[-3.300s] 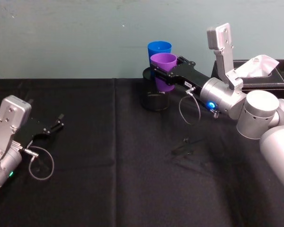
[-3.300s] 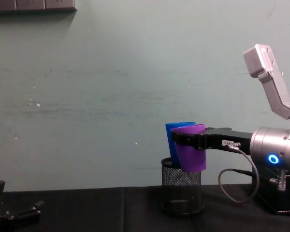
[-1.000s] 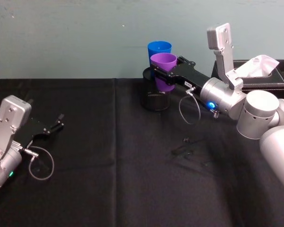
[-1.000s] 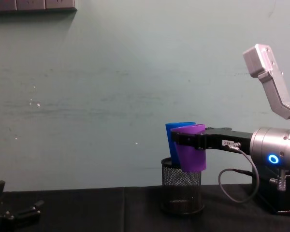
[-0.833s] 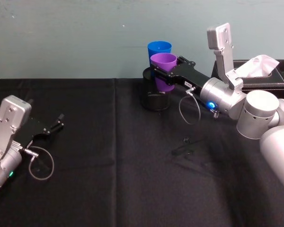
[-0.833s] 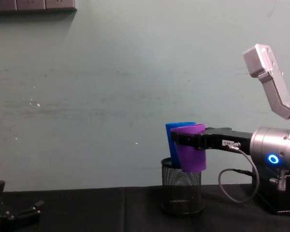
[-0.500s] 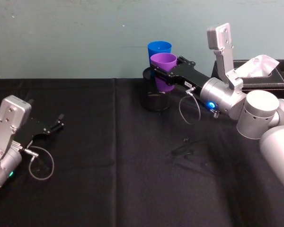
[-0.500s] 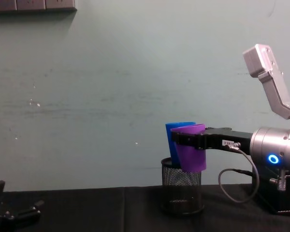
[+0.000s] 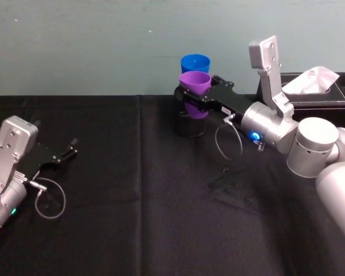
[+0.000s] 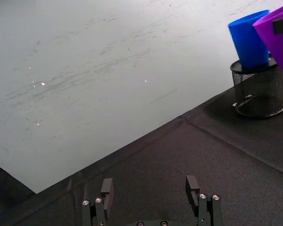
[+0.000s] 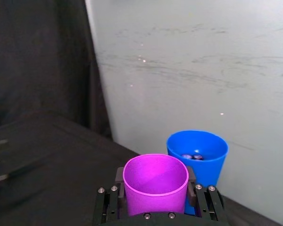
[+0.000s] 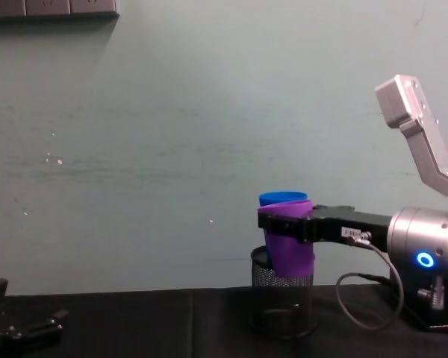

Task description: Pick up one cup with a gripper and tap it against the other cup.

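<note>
My right gripper (image 9: 196,99) is shut on the purple cup (image 9: 195,91) and holds it in the air at the back of the table. The cup (image 12: 290,245) hangs upright, just in front of the blue cup (image 12: 284,198). The blue cup (image 9: 195,62) stands on top of a black mesh pot (image 9: 190,124). In the right wrist view the purple cup (image 11: 155,181) sits between the black jaws, overlapping the blue cup (image 11: 200,153); I cannot tell whether they touch. My left gripper (image 10: 151,188) rests open at the table's left (image 9: 63,156).
A black box with white tissue (image 9: 316,81) stands at the back right, behind my right arm. The black cloth (image 9: 132,218) has a few wrinkles (image 9: 224,181) in the middle. A pale wall runs close behind the cups.
My right gripper has shifted down and slightly left with the purple cup. The blue cup and the mesh pot also sit a little lower in both views. The left arm has not moved.
</note>
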Controlling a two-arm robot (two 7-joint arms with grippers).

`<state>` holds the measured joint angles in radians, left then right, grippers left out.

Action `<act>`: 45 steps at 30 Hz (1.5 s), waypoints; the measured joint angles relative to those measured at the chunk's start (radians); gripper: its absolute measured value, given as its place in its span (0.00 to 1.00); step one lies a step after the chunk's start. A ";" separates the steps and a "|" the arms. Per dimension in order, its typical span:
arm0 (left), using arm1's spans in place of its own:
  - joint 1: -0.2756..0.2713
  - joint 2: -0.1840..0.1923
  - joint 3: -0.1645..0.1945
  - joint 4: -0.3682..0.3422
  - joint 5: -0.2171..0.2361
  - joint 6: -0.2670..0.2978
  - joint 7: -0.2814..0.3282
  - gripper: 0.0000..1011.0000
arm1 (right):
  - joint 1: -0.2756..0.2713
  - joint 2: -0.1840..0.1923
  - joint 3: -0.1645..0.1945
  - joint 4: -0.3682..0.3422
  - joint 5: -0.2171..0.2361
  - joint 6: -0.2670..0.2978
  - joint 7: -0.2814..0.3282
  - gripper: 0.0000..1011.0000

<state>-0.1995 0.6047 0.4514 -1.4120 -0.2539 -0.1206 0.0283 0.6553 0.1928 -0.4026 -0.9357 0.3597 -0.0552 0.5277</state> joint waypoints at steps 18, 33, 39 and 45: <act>0.000 0.000 0.000 0.000 0.000 0.000 0.000 0.99 | -0.222 0.100 -0.002 -0.293 0.061 0.003 0.020 0.72; 0.000 0.000 0.000 0.000 0.000 0.000 0.000 0.99 | -0.368 0.136 -0.011 -0.350 0.064 -0.120 0.015 0.72; 0.000 0.000 0.000 0.000 0.000 0.000 0.000 0.99 | -0.388 0.126 -0.004 -0.309 0.064 -0.168 0.016 0.72; 0.000 0.000 0.000 0.000 0.000 0.000 0.000 0.99 | -0.388 0.113 0.002 -0.256 0.057 -0.196 0.023 0.72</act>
<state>-0.1995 0.6047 0.4513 -1.4120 -0.2539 -0.1206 0.0283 0.2678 0.3059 -0.4008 -1.1918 0.4170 -0.2517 0.5505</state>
